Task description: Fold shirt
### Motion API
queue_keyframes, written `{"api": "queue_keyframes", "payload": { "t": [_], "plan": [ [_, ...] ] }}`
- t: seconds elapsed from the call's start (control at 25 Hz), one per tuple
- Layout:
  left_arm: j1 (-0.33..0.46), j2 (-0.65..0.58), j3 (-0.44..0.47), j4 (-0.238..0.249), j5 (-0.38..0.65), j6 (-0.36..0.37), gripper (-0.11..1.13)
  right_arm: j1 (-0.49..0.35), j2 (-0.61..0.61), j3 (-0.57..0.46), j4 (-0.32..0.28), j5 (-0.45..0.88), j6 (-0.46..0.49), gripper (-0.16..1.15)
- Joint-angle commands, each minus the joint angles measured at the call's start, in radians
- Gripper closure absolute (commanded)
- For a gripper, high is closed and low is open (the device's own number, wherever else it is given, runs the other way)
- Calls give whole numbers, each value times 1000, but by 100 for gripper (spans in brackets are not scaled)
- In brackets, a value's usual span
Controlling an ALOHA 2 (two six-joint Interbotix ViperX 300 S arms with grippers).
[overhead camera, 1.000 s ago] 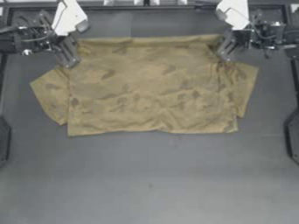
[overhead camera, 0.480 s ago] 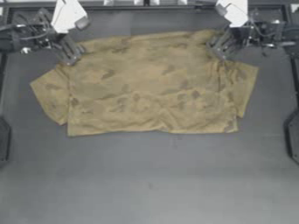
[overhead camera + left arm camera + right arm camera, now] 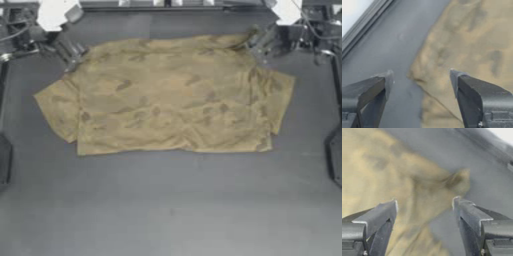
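The tan shirt [image 3: 167, 95] lies spread flat on the dark table, sleeves out to both sides and its far edge toward the back. My left gripper [image 3: 69, 54] hovers at the shirt's back left corner, open, with the cloth edge [image 3: 442, 67] between its jaws. Over at the back right corner my right gripper [image 3: 259, 44] is open too, and a raised fold of cloth [image 3: 455, 181] sits just ahead of its jaws. Neither holds anything.
A dark rail [image 3: 167, 6] runs along the table's back edge behind both arms. Dark table surface [image 3: 167, 200] stretches from the shirt's near hem to the front edge. Dark fixtures stand at the left [image 3: 3, 162] and right [image 3: 336, 155] sides.
Both grippers have moved apart toward the table's sides and now sit at the shirt's back corners. The shirt's back edge has shifted slightly; the rest lies as before.
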Motion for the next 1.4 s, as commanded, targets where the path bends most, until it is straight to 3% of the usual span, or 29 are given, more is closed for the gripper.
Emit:
{"api": "queue_keyframes", "payload": {
  "t": [0.04, 0.2, 0.4, 0.56, 0.84, 1.4],
  "plan": [
    [-26, -117, 17, -35, 51, 2, 5, 21, -92, -2, 69, 71, 2, 3],
    [-46, -204, 72, -112, 81, -2, 5, 46, -163, 49, 160, 98, 3, 3],
    [-92, -235, 133, -198, 104, 0, 5, 77, -198, 100, 229, 137, 6, 3],
    [-140, -224, 150, -209, 150, -6, 6, 86, -212, 124, 250, 163, 21, 3],
    [-147, -216, 201, -212, 161, -23, 5, 78, -215, 190, 270, 141, 44, 3],
    [-117, -172, 279, -204, 46, -97, 5, 49, -164, 252, 272, 60, 103, 3]
  ]
}}
